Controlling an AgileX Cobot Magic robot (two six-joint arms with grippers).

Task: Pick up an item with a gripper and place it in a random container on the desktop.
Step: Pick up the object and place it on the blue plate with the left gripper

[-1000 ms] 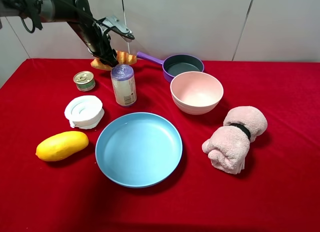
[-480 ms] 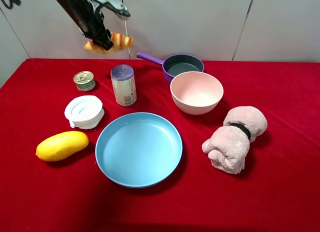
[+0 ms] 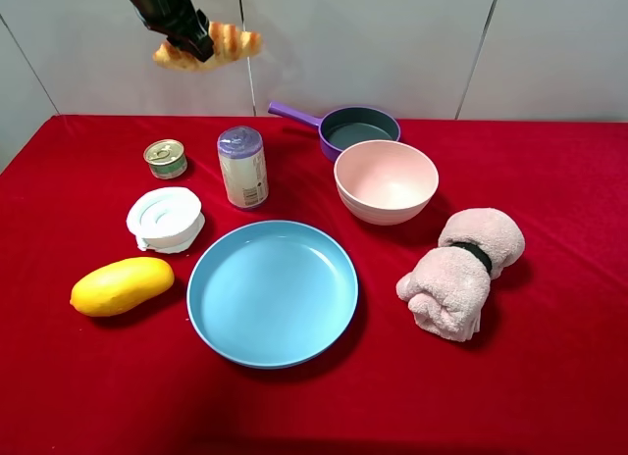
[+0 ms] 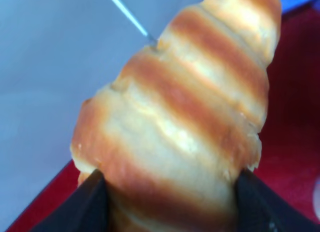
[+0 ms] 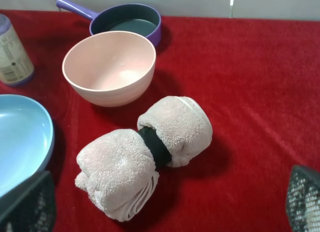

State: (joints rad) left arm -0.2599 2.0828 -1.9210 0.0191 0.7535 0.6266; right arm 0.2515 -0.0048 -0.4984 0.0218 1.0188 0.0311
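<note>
**Croissant (image 3: 228,43) clamped in the left gripper (image 3: 199,47), high above the red table (image 3: 549,377).**

The gripper's dark fingers (image 4: 85,207) press on the pastry's sides near its middle, and both ends stick out past them into open air before the pale wall. Below the gripper stand a small tin (image 3: 165,159) and a purple-topped canister (image 3: 242,168). Farther below and forward lies the light-blue plate (image 3: 272,293), its rim touching nothing. A mango (image 3: 122,285), a white round piece (image 3: 164,219) that may be a lid, and a pink bowl (image 3: 386,180) sit near the plate. The arm is cut off by the high view's top edge. The right gripper (image 5: 165,212) stands wide apart with only its tips in view, and a rolled pink towel (image 5: 145,152) lies ahead of it.
</note>
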